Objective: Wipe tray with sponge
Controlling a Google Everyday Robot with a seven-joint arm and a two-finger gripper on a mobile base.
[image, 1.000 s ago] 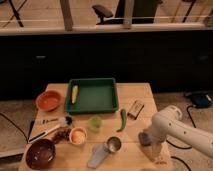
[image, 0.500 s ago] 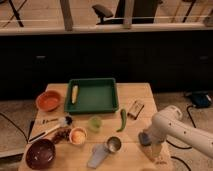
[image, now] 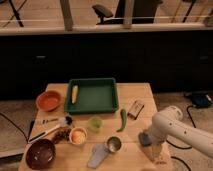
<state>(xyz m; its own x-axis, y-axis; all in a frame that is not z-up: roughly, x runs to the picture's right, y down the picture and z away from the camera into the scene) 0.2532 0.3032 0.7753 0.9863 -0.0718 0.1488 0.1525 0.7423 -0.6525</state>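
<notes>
Green tray [image: 95, 97] sat toward the far side of the wooden table [image: 137, 92], a yellow corn cob [image: 74, 93] lying inside along its left wall. Sponge [image: 143, 138] lay outside the tray, well off its near right corner, close to the table's right edge. White arm [image: 172, 125] reached in from the right, and the gripper [image: 149, 143] sat down at the sponge, well apart from the tray; could not tell whether it was open, closed or gripping the sponge. Orange bowl [image: 48, 100] stood just left of the tray. Green pepper [image: 123, 120] and small box [image: 135, 108] lay near the tray's near right corner. Green cup [image: 95, 123] stood just in front of the tray, a metal cup [image: 114, 145] and a pale flat pad [image: 97, 156] farther forward. Dark bowl [image: 41, 153] was well off the tray's near left corner.
</notes>
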